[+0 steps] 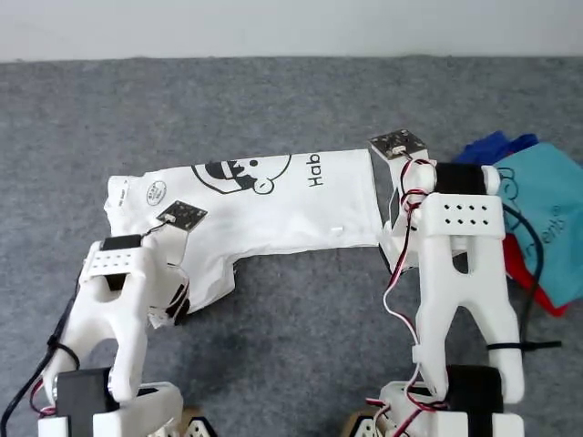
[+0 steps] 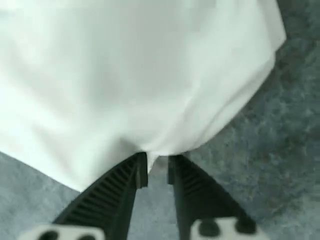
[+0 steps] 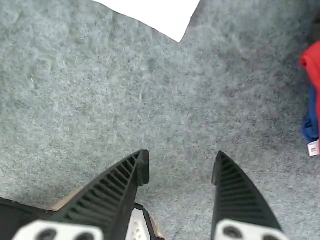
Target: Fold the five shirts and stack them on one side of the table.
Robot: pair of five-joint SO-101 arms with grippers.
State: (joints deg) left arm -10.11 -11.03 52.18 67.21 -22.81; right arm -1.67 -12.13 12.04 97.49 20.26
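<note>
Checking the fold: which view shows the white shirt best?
High view: nearly the whole white shirt shows. Left wrist view shows its edge pinched in the left gripper; right wrist view, one corner.

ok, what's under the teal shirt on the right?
A red shirt sticks out from under the teal shirt at its near edge, and a blue shirt at its far edge. Anything more beneath is covered.

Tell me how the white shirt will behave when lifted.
Probably floppy: the white shirt lies creased and bunched near the left gripper, so it should sag and drape. Likely light, being thin cloth. It may drag on the fuzzy grey tabletop.
</note>
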